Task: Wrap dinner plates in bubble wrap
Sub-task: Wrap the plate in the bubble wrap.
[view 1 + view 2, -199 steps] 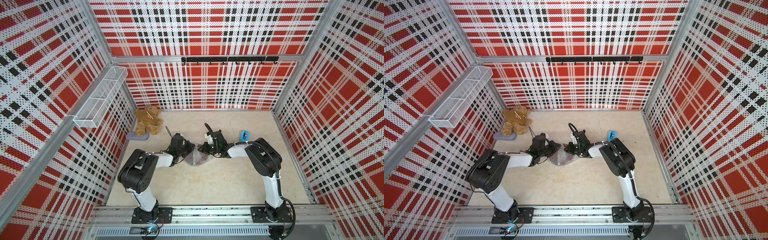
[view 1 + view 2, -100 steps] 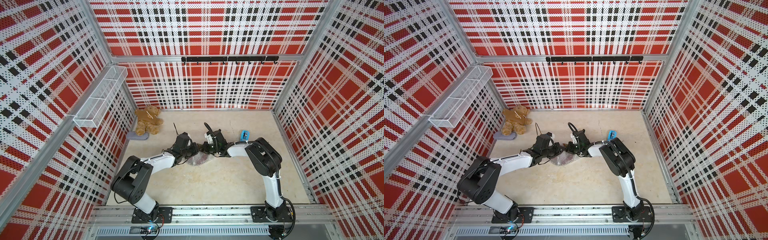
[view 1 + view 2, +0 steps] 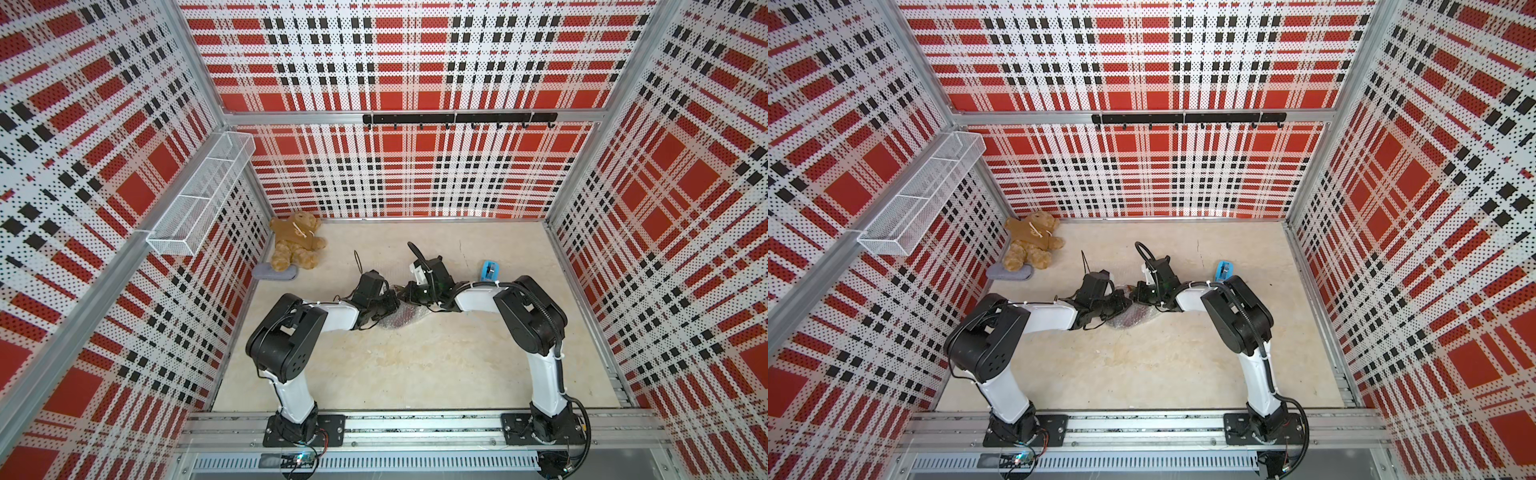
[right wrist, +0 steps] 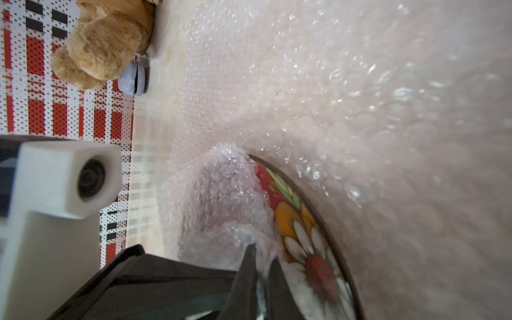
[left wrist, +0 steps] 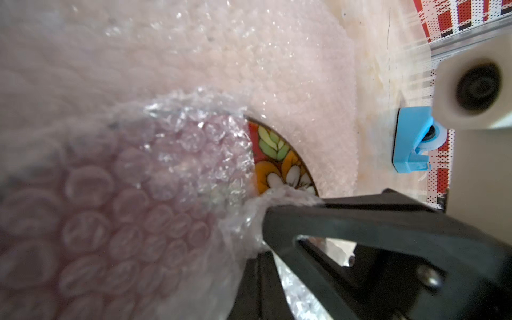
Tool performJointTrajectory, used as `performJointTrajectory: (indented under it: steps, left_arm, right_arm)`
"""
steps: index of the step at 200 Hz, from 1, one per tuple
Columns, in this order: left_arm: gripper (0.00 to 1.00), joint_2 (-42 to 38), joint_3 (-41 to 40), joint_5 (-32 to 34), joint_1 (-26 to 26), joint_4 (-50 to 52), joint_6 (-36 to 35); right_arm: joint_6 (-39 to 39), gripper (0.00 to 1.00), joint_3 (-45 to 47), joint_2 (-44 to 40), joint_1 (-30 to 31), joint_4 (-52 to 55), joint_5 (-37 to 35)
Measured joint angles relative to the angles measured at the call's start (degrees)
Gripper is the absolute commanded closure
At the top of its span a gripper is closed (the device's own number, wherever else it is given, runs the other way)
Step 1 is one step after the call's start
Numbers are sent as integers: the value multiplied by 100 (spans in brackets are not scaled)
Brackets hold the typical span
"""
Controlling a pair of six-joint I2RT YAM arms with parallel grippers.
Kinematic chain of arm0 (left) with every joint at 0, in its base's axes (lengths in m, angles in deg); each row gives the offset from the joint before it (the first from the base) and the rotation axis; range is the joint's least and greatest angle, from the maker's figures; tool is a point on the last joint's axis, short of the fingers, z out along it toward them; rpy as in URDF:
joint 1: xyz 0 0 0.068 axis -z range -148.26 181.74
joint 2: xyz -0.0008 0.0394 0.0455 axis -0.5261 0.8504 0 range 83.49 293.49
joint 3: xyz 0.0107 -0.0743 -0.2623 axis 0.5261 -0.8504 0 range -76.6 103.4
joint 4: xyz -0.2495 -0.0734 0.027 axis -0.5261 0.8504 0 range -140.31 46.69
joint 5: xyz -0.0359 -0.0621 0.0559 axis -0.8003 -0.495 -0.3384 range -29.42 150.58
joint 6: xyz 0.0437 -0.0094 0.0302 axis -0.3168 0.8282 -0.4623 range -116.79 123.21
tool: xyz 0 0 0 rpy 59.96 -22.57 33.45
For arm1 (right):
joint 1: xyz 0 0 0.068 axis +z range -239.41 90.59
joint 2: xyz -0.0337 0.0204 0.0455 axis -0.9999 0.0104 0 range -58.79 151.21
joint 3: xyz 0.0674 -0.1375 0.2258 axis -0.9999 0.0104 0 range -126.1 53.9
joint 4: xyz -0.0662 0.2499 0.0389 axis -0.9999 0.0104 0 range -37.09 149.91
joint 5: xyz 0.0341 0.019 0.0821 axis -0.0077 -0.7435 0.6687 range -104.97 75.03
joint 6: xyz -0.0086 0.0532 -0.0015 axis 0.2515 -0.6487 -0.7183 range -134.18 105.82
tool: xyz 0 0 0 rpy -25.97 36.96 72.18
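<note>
Red, black and white plaid walls (image 3: pixel 415 62) box in a pale, stone-look table (image 3: pixel 415 374). The left arm (image 3: pixel 286 336) and the right arm (image 3: pixel 528 320) rise from a rail at the near edge. In both top views they bend inward until their tips meet over the middle of the table. A white wire basket (image 3: pixel 199 195) hangs on the left wall, and a black hook rail (image 3: pixel 459 118) runs along the back one.

The bubble wrap (image 5: pixel 277 69) lies spread on the table under the two tips. One part of it is folded up and bunched over the plate (image 5: pixel 279 160). The plate sits on the wrap, mostly covered. Only a slice of red with flowers and the dark rim shows.

A brown teddy bear (image 3: pixel 296 241) slumps in the far left corner with a grey pad (image 3: pixel 276 272) just beside it. A blue tape dispenser (image 3: pixel 489 270) stands near the right arm's wrist, just off the wrap's edge.

The left gripper (image 3: pixel 390 303) is pinched closed on the bunched fold. The right gripper (image 3: pixel 409 291) has its fingers a narrow gap apart with wrap between them. Whether they grip it I cannot tell.
</note>
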Motion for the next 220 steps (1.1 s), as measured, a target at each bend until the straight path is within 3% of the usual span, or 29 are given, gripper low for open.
performJointTrajectory:
  steps: [51, 63, 92, 119, 162, 191, 220]
  left_arm:
    - [98, -2, -140, 105, 0, -267, 28]
    - [98, -2, -153, 118, 0, -295, 31]
    - [98, 0, -170, 125, 0, -337, 35]
    - [98, 7, -179, 157, 0, -367, 76]
    - [100, 11, -243, 219, 0, -428, 227]
    - [100, 2, -382, 299, -4, -658, 472]
    - [100, -20, -514, 374, -31, -857, 684]
  right_arm:
    - [422, 36, 1012, -1534, -645, 160, -426]
    - [520, 33, 1185, -1648, -881, 190, -466]
    - [841, 29, 1222, -1456, -1222, 542, -636]
    - [1357, 29, 549, -859, -1202, 946, -625]
    - [1510, 35, -24, -225, -1185, 881, -592]
    - [1318, 36, 210, -232, -1185, 452, -358]
    - [1110, 33, 1003, -525, -1191, -380, 109]
